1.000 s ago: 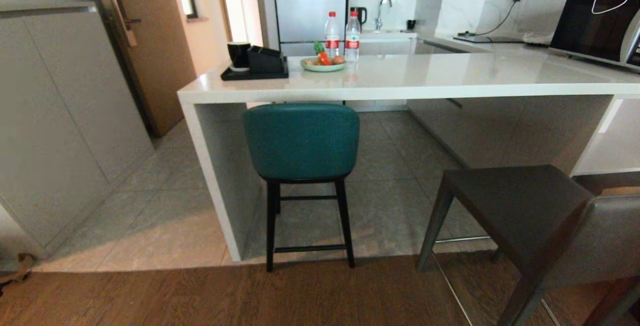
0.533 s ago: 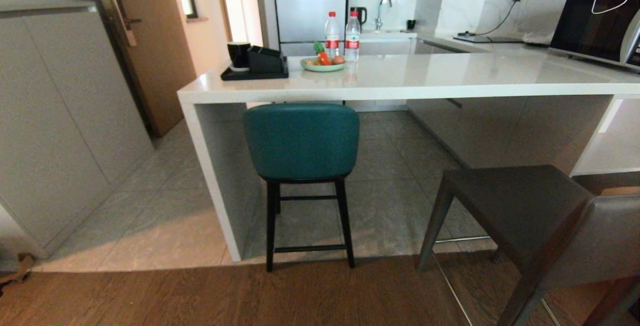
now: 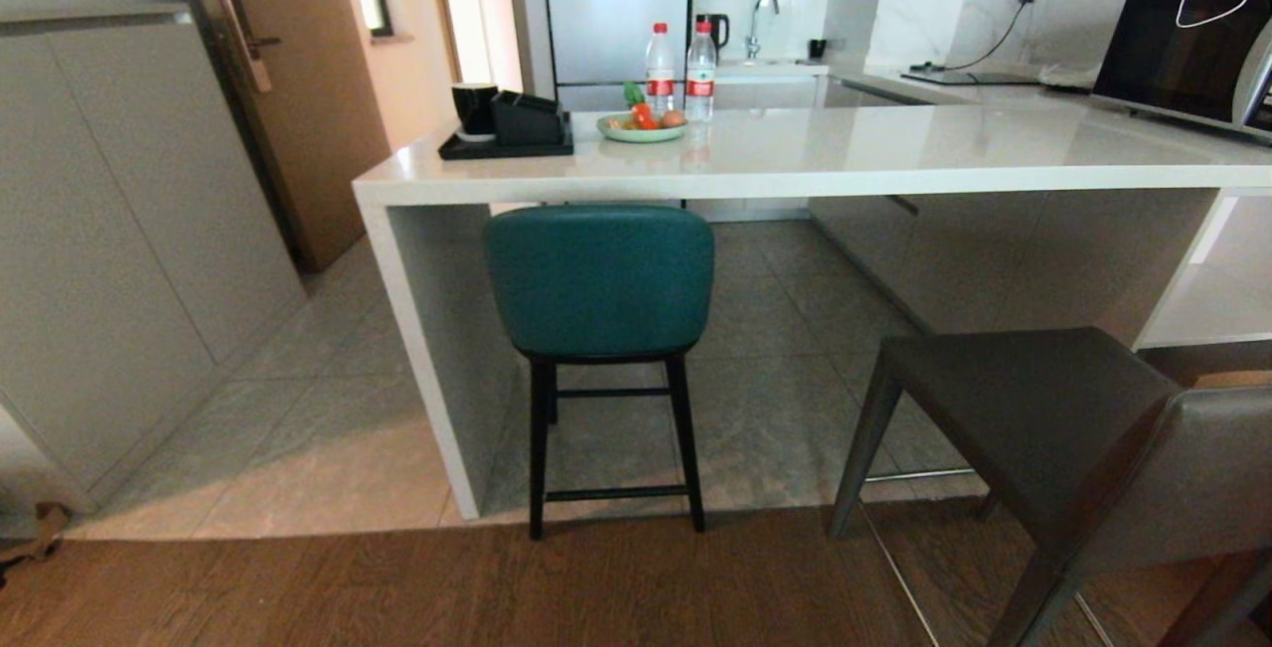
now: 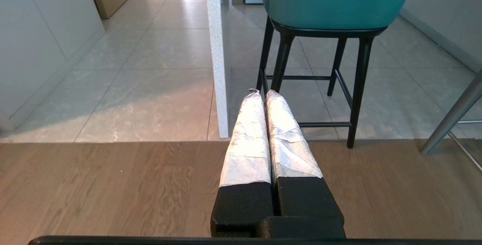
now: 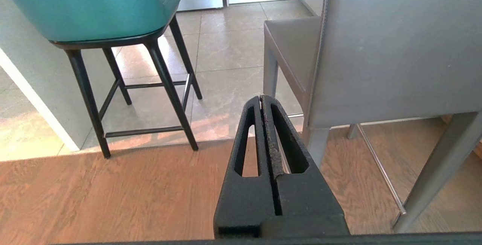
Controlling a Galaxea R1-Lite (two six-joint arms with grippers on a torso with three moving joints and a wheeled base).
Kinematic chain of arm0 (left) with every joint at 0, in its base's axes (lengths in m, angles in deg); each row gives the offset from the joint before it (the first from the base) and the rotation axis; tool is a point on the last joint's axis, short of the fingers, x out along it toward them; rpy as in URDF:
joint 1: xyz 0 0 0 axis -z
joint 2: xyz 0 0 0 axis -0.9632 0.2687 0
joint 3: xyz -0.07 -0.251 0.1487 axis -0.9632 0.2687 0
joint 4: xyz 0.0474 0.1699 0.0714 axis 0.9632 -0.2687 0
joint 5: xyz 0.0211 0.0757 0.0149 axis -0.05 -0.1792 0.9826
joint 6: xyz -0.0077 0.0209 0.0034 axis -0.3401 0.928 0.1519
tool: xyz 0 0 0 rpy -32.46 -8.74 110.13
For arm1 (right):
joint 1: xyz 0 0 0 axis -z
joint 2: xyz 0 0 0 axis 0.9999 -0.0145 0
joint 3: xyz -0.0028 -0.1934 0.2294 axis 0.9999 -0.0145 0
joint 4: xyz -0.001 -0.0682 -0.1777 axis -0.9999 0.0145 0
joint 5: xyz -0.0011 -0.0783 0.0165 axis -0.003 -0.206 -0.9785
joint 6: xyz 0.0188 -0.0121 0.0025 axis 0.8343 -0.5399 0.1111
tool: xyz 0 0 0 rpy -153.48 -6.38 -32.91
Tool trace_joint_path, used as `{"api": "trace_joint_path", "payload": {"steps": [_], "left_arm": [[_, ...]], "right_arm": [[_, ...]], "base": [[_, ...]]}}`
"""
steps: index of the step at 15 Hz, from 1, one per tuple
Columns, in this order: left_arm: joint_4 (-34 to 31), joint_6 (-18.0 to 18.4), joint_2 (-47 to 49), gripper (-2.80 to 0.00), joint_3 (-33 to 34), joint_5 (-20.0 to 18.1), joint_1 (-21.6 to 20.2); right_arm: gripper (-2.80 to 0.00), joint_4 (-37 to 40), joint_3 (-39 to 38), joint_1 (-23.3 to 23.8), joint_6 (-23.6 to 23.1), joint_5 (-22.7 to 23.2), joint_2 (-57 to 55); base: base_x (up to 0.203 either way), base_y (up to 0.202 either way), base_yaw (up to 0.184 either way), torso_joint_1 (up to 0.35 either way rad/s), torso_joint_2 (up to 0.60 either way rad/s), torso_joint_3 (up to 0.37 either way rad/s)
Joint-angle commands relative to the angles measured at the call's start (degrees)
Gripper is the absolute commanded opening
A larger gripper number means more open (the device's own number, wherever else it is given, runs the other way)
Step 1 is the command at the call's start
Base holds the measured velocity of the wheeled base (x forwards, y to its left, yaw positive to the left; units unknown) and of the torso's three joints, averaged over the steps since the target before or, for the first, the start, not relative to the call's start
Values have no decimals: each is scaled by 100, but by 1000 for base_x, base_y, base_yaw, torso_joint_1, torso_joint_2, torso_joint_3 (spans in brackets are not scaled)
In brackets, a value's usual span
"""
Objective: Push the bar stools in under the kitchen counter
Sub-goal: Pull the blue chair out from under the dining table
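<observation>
The teal bar stool [image 3: 599,279] stands tucked against the white kitchen counter [image 3: 795,170], its back just under the slab edge beside the white end leg [image 3: 422,329]. The dark-grey bar stool [image 3: 1043,418] stands out from the counter at the near right, half on the wooden floor. Neither arm shows in the head view. My left gripper [image 4: 262,93] is shut and empty, hanging low over the wood floor short of the teal stool [image 4: 331,0]. Shut and empty too, my right gripper [image 5: 261,98] hangs low just behind the grey stool's back [image 5: 399,45], with the teal stool [image 5: 86,4] off to its side.
On the counter stand a black tray with cups [image 3: 507,125], a plate of fruit [image 3: 642,125], two water bottles [image 3: 681,71] and a microwave [image 3: 1183,56]. Grey cabinets [image 3: 119,230] line the left wall beside a wooden door [image 3: 298,80]. Tile floor meets wood floor along the counter's front.
</observation>
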Motion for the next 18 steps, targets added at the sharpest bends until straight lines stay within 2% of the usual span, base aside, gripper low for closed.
{"api": "trace_joint_path", "payload": {"steps": [1, 18], "left_arm": [[0, -8, 0, -280, 9, 4, -3], [5, 49, 0, -280, 9, 4, -13]], "right_arm": [[-280, 4, -26, 0, 4, -1, -6], [-280, -5, -26, 0, 4, -1, -6]], "base": [[0, 0, 0, 0, 0, 0], [0, 0, 0, 0, 0, 0]]}}
